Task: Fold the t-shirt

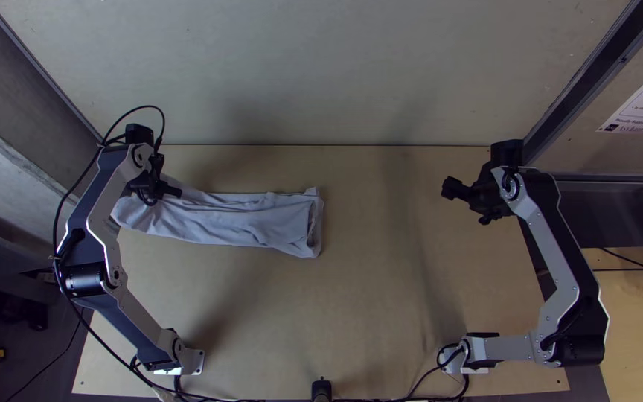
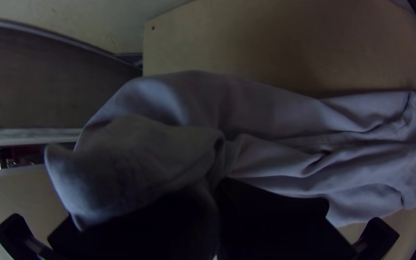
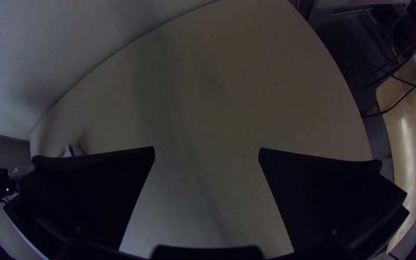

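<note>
T-shirt, pale grey, lay on the left part of the light wooden table, gathered into a long, narrow, wrinkled strip running from beneath the left gripper toward the table's middle. The left gripper was clamped on the cloth near the strip's left end, and in its wrist view a loose flap bulged over the fingers. The right gripper hung above the table's right side, well apart from the shirt, its two fingers wide apart with nothing between them. On the surface beyond the table's far right corner was a white printed sheet, bearing a dark drawing, a small dark block and rows of small lettering.
</note>
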Motion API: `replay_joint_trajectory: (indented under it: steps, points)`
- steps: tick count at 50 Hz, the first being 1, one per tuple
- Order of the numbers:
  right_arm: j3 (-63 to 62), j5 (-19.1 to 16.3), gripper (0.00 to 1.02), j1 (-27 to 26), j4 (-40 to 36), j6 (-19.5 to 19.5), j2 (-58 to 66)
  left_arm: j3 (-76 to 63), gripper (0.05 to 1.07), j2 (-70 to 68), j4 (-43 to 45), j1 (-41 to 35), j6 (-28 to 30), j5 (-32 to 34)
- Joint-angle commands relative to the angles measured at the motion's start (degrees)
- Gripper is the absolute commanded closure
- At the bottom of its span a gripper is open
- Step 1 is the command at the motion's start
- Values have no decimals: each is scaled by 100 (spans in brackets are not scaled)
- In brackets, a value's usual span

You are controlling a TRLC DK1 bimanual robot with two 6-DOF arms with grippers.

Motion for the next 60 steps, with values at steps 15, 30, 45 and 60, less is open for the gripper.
replay_joint_trajectory:
  steps: [15,30,45,60]
  points:
    - [-676,-214,3,-302,113,-16,-484,852,105,-188,-942,-1679,124,-1316]
    - [-1230,-425,3,-724,254,-209,-862,2170,105,674,-2647,-2813,-1212,-1360]
    - [-1634,-627,3,-1260,280,-569,-1134,2460,105,1298,-2709,-3657,-1651,-1475]
    - [-2047,-759,3,-1664,289,-859,-1433,2829,104,1930,-2656,-4210,-2143,-1018]
